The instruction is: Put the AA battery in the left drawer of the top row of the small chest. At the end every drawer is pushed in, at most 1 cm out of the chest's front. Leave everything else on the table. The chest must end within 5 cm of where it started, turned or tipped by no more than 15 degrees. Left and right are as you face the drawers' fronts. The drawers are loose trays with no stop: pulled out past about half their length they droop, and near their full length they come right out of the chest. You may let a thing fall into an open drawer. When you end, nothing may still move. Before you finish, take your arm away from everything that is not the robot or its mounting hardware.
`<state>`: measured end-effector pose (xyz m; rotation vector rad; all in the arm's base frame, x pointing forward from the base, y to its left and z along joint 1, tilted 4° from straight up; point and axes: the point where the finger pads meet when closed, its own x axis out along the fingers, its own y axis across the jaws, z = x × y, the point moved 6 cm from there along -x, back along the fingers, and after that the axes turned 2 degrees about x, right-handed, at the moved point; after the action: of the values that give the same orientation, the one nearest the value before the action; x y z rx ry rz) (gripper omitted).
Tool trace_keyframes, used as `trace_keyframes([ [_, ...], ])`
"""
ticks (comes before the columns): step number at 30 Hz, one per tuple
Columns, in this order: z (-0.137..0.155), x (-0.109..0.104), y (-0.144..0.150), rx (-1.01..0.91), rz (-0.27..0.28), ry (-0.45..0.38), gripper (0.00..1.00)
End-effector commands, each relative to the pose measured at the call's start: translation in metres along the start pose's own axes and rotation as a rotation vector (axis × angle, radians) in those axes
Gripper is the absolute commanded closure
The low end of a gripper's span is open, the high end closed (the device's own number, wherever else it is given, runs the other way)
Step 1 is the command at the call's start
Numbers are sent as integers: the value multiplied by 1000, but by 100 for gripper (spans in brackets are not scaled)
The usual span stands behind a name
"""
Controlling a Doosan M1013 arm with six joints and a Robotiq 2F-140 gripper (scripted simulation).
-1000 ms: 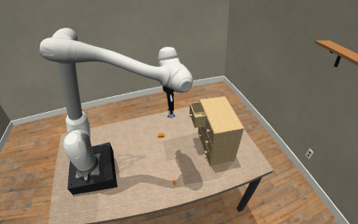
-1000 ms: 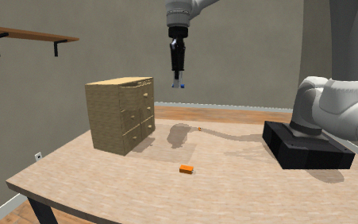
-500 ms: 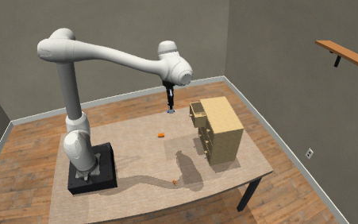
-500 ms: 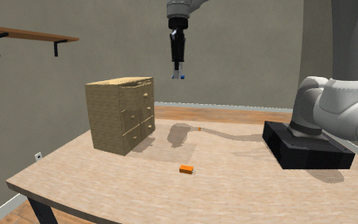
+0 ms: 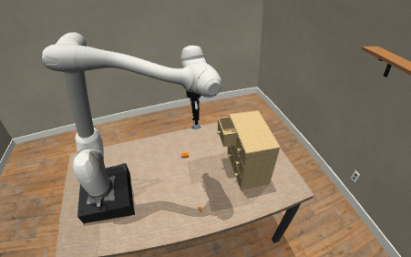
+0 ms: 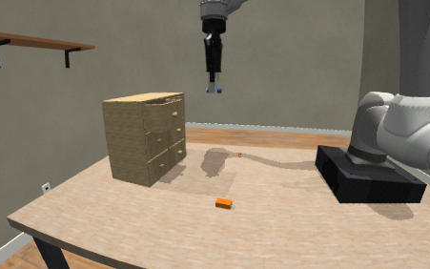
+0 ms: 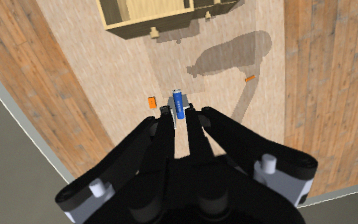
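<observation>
My claw [image 7: 179, 114] is clenched on the AA battery [image 7: 179, 103], a small blue cell w/ a pale cap, pinched between the two fingertips and sticking out past them. In the exterior view the claw [image 6: 214, 89] hangs straight down from the wrist, well above the desk [image 6: 281, 224], w/ the blue of the battery just showing at the tips. It's roughly level w/ the top of the small chest [image 6: 126, 138], off to the side of the drawer fronts, not over the chest.

From the top view the claw [image 5: 196, 126] sits near the far end of the chest [image 5: 256, 137], on the side the drawers face. One top-row drawer [image 5: 226, 130] is pulled partway out, open tray visible; the wrist cam shows the same drawer [image 7: 145, 24] w/ its knob toward me, ahead of the claw. Other drawers look pushed in, as far as I can tell.

On the desk below: an orange block [image 6: 223, 203] lying flat, well apart from the chest, and a smaller orange piece [image 5: 200, 209] nearer the desk's front edge, in the arm's shadow. Arm's black base [image 5: 125, 207] stands on the desk's other end. A wooden wall shelf [image 5: 403, 66] is off to the side.
</observation>
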<state>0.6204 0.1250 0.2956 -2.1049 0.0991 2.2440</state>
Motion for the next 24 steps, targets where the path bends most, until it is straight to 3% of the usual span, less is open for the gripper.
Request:
trace_keyframes([
  [1, 0, 0, 0, 0, 0, 3, 94],
  [11, 4, 1, 0, 0, -2, 45, 94],
  [24, 18, 5, 1, 0, -8, 231, 94],
])
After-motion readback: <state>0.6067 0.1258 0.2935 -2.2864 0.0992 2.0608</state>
